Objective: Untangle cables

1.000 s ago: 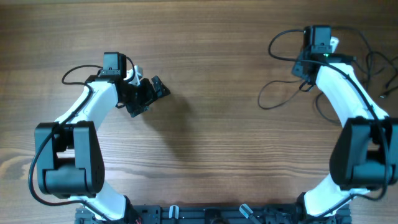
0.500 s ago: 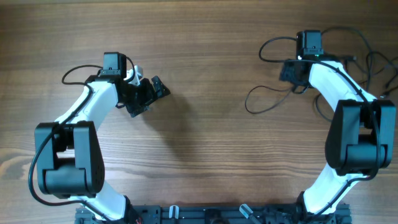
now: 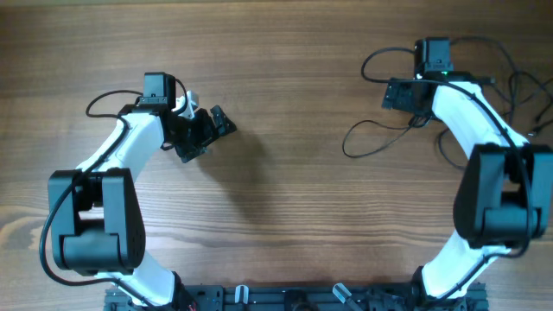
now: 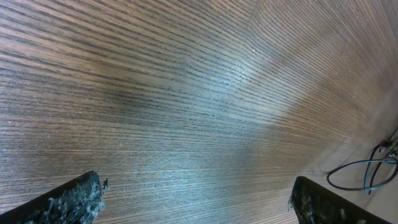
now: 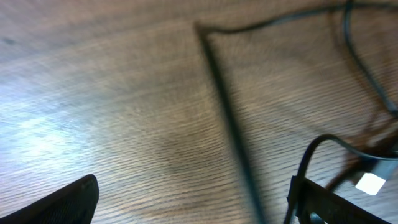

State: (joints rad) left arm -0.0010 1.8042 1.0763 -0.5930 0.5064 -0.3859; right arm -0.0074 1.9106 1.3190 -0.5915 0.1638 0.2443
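**Wide jaws over a thin cord: a grab could miss or double up**

The right arm point(image 3: 458, 112) holds its jaws wide, gripping nothing, close above the counter point(image 3: 285, 216). The cables point(image 5: 227, 124) lie on the wood right there. One straight run passes beneath and between those jaws, a loop spreads just beside them, and the denser tangle sits beyond the right arm, toward the counter's edge. A white plug point(image 5: 371, 183) shows near one jaw. The left arm point(image 3: 130, 142) is well apart from the right arm, its jaws equally wide over bare wood (too far off to pin anything down).

The cords are thin and lie flat, so closing jaws could slide over them and catch nothing. They could also pinch two strands where these cross near the plug, and a pull would then tighten the tangle. With no second hold, any tug would probably drag the whole bundle along.
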